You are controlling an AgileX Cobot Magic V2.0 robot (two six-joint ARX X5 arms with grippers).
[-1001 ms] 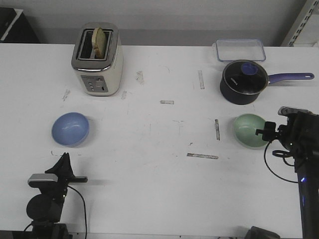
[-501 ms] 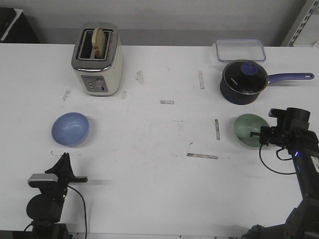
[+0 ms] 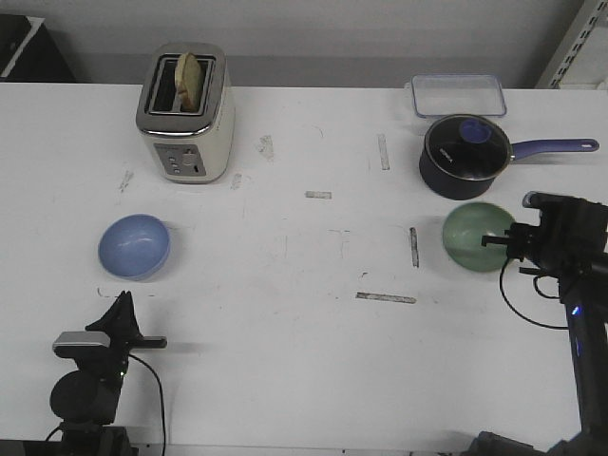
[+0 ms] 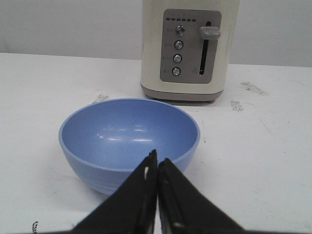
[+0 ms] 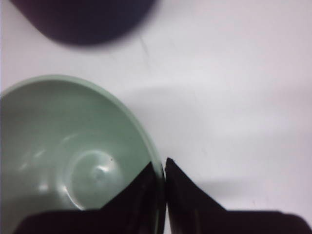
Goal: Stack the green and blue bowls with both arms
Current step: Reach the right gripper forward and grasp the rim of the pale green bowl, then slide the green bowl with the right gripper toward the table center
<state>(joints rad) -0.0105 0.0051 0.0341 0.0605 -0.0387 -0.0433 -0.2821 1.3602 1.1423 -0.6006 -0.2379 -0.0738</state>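
The periwinkle blue bowl (image 3: pixel 134 246) sits upright on the white table at the left. My left gripper (image 3: pixel 122 302) is shut and empty, just in front of that bowl and apart from it. In the left wrist view the blue bowl (image 4: pixel 129 136) fills the middle behind the closed gripper (image 4: pixel 157 160). The mint green bowl (image 3: pixel 476 237) is at the right, tilted, its rim pinched by my right gripper (image 3: pixel 501 241). In the right wrist view one finger is inside the green bowl (image 5: pixel 68 151) and one outside; the right gripper (image 5: pixel 161 166) is shut on the rim.
A cream toaster (image 3: pixel 185 114) with bread stands at the back left, also in the left wrist view (image 4: pixel 190 48). A dark navy lidded saucepan (image 3: pixel 463 155) sits right behind the green bowl, blurred in the right wrist view (image 5: pixel 83 19). A clear container (image 3: pixel 458 95) is behind it.
My right gripper has closed on the green bowl's right rim and carried it slightly toward the saucepan, tilting it. The left arm and blue bowl have not moved.
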